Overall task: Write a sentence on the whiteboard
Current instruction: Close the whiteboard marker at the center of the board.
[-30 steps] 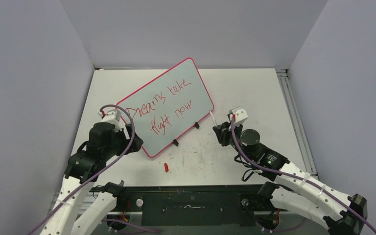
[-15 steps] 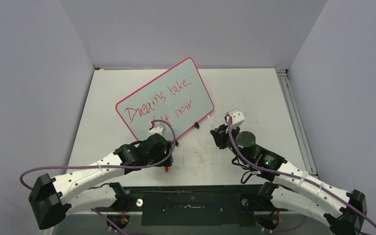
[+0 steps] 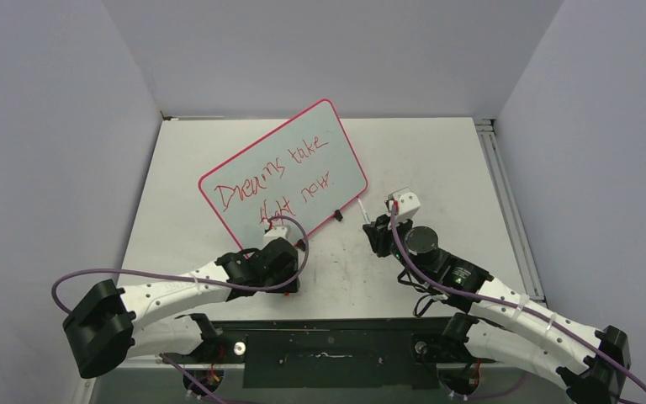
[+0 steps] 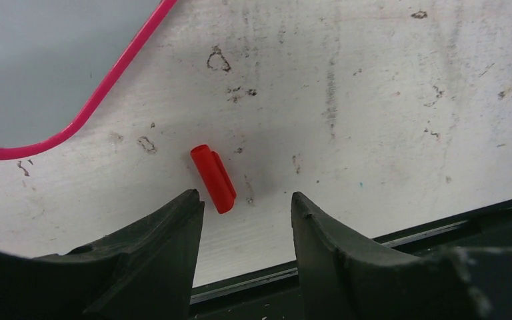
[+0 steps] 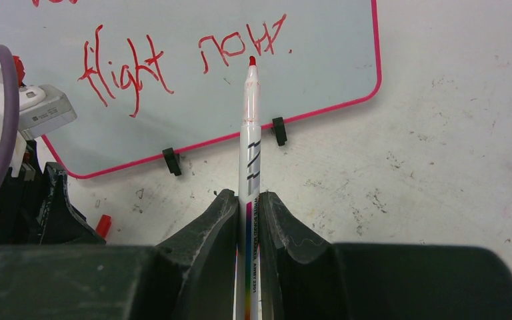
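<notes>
Hovering released beside the whiteboard (image 4: 47, 67), the left pincer (image 4: 247, 200) seemed off-centre over the cap (image 4: 213, 179); closing might flick it, while the right pincer (image 5: 247, 197) clenched the marker (image 5: 249, 147).

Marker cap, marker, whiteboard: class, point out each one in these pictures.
marker cap (image 4: 213, 179), left wrist view, middle of the red cap's body.
marker (image 5: 249, 153), right wrist view, white barrel below the red tip.
whiteboard (image 3: 346, 164), top external view, bare surface right of the writing.

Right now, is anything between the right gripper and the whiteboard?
Nothing visible. The right gripper, shut on the marker, faces the whiteboard with only tabletop between; the left gripper is off to the side, at the red cap.
</notes>
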You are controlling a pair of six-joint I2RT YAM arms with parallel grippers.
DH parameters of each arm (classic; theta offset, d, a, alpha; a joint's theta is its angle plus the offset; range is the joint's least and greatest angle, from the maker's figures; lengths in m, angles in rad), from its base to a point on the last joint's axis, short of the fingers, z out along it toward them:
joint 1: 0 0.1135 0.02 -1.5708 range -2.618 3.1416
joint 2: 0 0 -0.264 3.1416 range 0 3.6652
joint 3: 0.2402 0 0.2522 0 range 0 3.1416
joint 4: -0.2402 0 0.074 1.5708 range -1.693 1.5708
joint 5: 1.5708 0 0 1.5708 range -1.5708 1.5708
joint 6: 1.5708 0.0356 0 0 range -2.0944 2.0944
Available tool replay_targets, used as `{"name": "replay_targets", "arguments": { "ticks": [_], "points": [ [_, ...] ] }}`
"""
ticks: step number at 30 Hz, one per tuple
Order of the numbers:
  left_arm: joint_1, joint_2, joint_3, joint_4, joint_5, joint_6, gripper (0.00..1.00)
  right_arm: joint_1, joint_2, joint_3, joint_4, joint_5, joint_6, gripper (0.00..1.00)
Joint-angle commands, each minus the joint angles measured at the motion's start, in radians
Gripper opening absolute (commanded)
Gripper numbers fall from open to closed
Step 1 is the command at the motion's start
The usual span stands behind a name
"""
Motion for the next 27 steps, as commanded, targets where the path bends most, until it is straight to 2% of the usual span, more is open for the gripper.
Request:
{"name": "replay_targets", "arguments": {
  "ticks": [1,9,16,20,27],
  "points": [
    [-0.009,0.011,-0.037,0.051,0.009,-0.033,0.48,0.007,-0.011,-0.003,0.01,0.026,-0.002,0.05],
    [-0.014,0.066,-0.048,0.054,-0.028,-0.014,0.42,0.009,-0.015,-0.004,0.005,0.027,-0.001,0.05],
    [-0.025,0.134,-0.021,-0.005,-0.072,-0.003,0.34,0.009,-0.022,-0.007,-0.004,0.036,-0.002,0.05],
    [-0.027,0.136,-0.019,-0.01,-0.075,-0.002,0.2,0.009,-0.018,-0.002,-0.008,0.031,-0.002,0.05],
    [-0.033,0.112,-0.019,-0.008,-0.068,0.033,0.02,0.009,-0.016,0.022,-0.049,0.002,-0.004,0.05]
  ]
}}
